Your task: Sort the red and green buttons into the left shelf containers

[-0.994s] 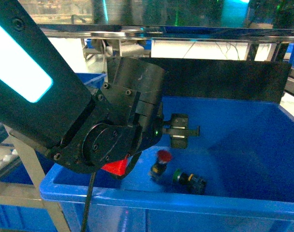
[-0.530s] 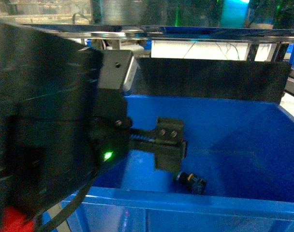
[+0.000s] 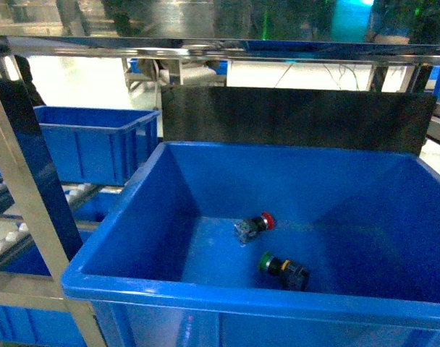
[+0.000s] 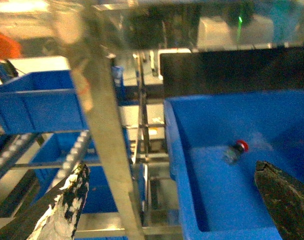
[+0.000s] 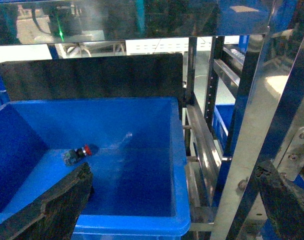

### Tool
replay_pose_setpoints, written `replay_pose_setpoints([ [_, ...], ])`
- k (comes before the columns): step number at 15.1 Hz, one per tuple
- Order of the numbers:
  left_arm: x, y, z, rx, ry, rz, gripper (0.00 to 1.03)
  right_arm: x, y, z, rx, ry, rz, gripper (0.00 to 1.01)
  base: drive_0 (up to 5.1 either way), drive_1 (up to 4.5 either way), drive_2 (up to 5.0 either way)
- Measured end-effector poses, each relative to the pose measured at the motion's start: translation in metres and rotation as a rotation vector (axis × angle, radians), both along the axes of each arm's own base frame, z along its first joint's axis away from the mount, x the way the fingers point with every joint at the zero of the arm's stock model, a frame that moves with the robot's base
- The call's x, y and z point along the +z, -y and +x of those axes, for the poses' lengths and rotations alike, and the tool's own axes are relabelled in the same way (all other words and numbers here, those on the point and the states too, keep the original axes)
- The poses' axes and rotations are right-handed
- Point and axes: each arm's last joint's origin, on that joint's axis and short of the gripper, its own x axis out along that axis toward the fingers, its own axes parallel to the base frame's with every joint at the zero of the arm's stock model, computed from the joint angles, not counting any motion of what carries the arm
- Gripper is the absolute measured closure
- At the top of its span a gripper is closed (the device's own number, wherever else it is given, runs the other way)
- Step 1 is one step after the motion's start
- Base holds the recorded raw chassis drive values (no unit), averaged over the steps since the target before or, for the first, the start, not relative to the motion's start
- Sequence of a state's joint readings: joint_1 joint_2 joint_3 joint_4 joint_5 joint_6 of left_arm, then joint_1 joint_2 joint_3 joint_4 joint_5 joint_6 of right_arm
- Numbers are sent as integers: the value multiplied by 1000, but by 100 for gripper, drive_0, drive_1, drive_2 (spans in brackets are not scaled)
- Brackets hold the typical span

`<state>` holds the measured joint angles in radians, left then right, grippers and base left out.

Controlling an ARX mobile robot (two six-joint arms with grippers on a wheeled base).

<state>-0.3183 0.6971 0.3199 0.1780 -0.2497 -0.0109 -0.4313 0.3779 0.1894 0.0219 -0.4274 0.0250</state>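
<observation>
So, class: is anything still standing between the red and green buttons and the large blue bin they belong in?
Nothing visible: the red button and the green button both lie on the floor of the large blue bin, apart from each other.

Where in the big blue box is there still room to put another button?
The big blue bin has bare floor on its right side, between the green button and the right wall, and a smaller patch left of the red button, by the left wall. The middle is crowded: both buttons lie close together there.
</observation>
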Motion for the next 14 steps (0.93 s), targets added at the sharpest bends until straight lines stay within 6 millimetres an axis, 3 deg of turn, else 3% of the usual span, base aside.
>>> replay_pose_setpoints([
  [2, 21, -12, -14, 60, 126, -45, 5, 0, 0, 0, 0, 0, 0, 3, 0, 0, 0],
  [4, 20, -11, -12, 52, 150, -50, 9, 0, 0, 1, -2, 55, -27, 7, 0, 0, 0],
  [6, 1, -20, -19, 72, 181, -57, 32, -7, -11, -3, 12, 151, -85, 30, 0, 0, 0],
  [11, -24, -34, -32, 67, 185, -59, 94, -23, -27, -15, 4, 135, -85, 92, 0, 0, 0],
  [12, -27, -42, -34, 65, 190, -56, 101, -21, -29, -16, 5, 155, -91, 99, 0, 0, 0],
  [14, -32, -44, -38, 69, 194, -56, 101, -25, -41, -15, 41, 147, -92, 99, 0, 0, 0],
])
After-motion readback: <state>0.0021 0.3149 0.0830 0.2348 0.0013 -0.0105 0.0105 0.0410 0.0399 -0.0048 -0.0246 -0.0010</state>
